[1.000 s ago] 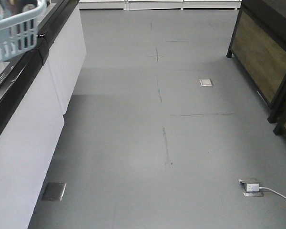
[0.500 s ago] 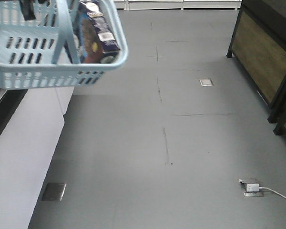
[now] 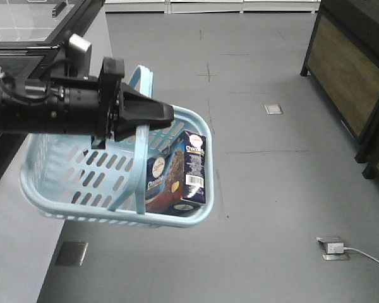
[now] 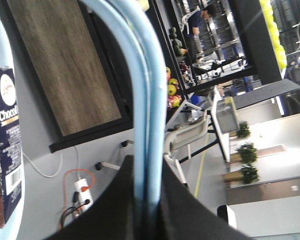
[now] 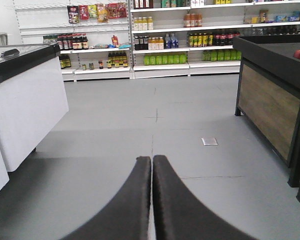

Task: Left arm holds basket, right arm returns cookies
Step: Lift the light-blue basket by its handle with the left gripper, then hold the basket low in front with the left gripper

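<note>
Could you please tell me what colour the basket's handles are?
The handles are light blue, matching the basket; clearest in the exterior front-facing view.

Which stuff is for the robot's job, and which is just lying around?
For the job: basket, cookie box inside it, left claw gripping the handles, right claw, shut and empty.
Just lying around: floor socket, wooden-sided stand, drink shelves.

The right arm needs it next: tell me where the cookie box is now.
Front view: the cookies lean inside the basket, against its image-right end wall, the basket hanging from the left gripper.
</note>
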